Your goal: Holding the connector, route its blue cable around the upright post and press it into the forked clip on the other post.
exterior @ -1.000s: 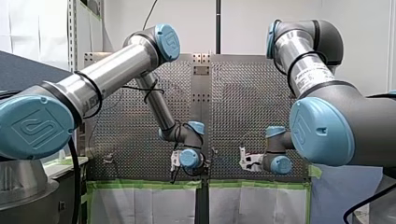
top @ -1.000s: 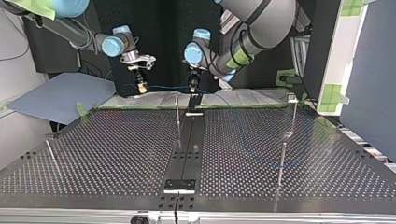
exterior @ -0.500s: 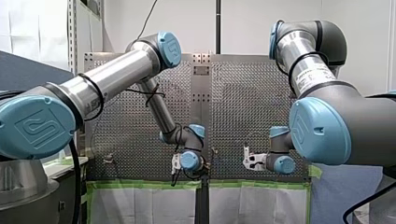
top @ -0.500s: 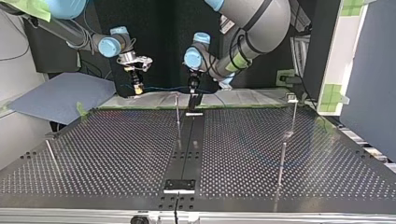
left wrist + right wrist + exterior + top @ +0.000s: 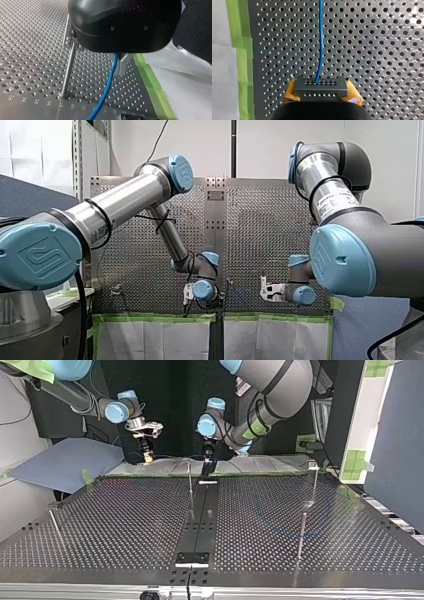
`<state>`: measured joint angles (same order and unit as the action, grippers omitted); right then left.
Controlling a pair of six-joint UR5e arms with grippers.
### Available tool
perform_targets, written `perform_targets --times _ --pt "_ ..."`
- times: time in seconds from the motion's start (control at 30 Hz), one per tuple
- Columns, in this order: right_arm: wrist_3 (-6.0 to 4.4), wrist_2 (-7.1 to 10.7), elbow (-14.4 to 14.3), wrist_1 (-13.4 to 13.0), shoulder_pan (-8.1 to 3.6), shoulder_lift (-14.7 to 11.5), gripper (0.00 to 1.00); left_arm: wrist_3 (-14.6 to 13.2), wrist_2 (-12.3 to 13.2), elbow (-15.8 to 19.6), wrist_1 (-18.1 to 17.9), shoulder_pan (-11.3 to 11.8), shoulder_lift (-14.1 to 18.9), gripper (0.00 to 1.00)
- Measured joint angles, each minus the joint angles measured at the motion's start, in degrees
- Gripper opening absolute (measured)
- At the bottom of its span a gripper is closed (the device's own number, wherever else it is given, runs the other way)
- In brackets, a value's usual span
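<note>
Both yellow pads of my right gripper clamped the grey connector, its blue cable running straight ahead. My left gripper, beside the upright post, held that cable. Steady tension seemed wise.

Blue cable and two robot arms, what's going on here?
My right end effector grips the connector between its yellow pads, above the perforated table. The blue cable runs from it to my left end effector, then hangs beside an upright post without touching it.
</note>
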<state>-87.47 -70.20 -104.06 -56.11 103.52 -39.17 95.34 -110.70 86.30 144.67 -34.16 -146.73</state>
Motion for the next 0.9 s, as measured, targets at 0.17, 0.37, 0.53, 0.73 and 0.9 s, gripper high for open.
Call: perform_targets --times 0.17,0.37,0.53,0.73,0.9 --pt "0.06 0.40 0.26 0.25 0.00 0.00 0.00 -0.27 -0.60 -0.55 1.30 0.02 0.01 0.00" --pt "-0.15 0.54 0.30 0.10 -0.04 0.00 0.00 -0.33 -0.85 -0.91 2.34 0.09 0.22 0.00" --pt "-0.25 0.58 0.60 0.16 -0.07 0.00 0.00 -0.21 -0.91 -2.26 3.57 0.14 0.34 0.00" --pt "-0.26 0.58 0.78 0.21 -0.29 0.00 0.00 -0.17 -0.82 -4.31 4.85 0.20 0.33 0.00" --pt "-0.26 0.49 0.88 0.27 -0.63 0.00 0.00 -0.09 -0.72 -5.40 4.84 0.32 0.33 0.00"
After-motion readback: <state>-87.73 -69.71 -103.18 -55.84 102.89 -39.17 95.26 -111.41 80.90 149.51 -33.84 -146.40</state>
